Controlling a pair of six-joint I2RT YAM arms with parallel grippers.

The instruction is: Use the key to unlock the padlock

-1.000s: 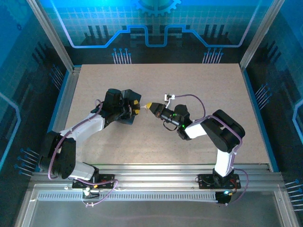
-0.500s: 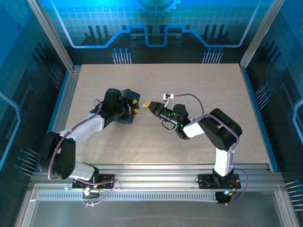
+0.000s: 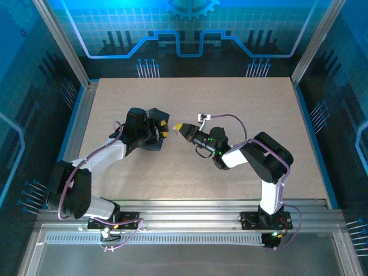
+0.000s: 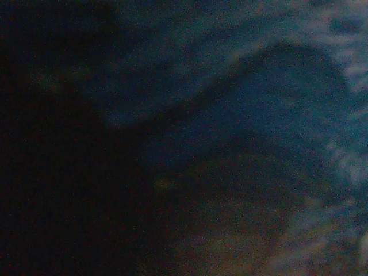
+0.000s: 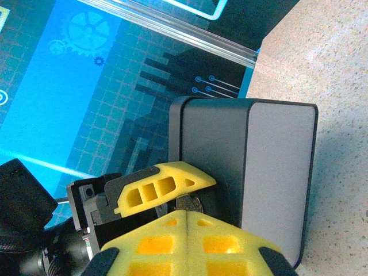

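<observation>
Frankly, my right claw point(image 5: 187, 215) is pinched together, left claw point(image 3: 164, 129) grips a small metal piece; pushing forward could ram the box point(image 5: 276, 172) ahead.

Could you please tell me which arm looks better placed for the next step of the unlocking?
Right, probably: the right fingers, shut, point tip-first at a small metal piece beside the dark box, while the left fingers grip that metal piece, seemingly steadying it.

Box point(image 5: 276, 172) left of centre, right end effector point(image 3: 179, 127) beside
</observation>
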